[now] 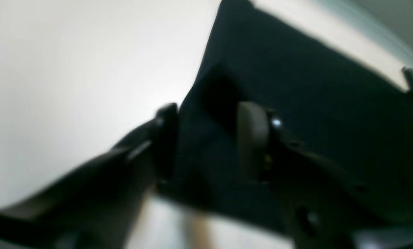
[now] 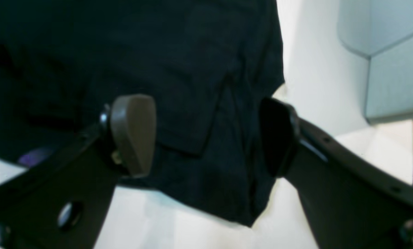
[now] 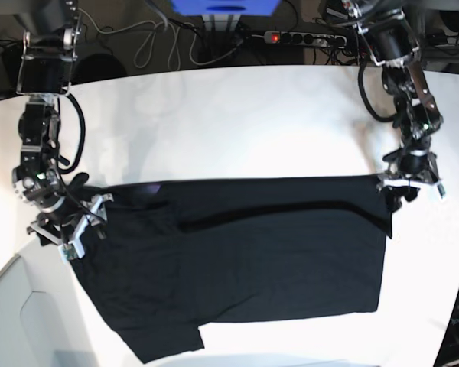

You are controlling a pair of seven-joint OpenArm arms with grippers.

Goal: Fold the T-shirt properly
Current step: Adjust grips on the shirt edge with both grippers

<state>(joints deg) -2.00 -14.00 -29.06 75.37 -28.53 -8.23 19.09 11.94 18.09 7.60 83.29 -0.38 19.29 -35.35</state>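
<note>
The black T-shirt point(image 3: 275, 260) lies flat across the white table point(image 3: 237, 122), plain side up, with a long fold crease across its upper part. My left gripper point(image 3: 408, 187) is at the shirt's upper right corner. In the left wrist view it point(image 1: 208, 138) is open, with black cloth point(image 1: 313, 86) between its fingers. My right gripper point(image 3: 70, 229) is at the shirt's upper left corner. In the right wrist view it point(image 2: 206, 135) is open wide, straddling the cloth edge point(image 2: 175, 52). A small purple patch point(image 2: 33, 155) shows under the cloth.
A power strip point(image 3: 306, 37), cables and a blue box point(image 3: 226, 6) lie beyond the table's far edge. A grey panel point(image 3: 15, 321) stands at the lower left corner. One of the shirt's sleeves reaches close to the table's front edge.
</note>
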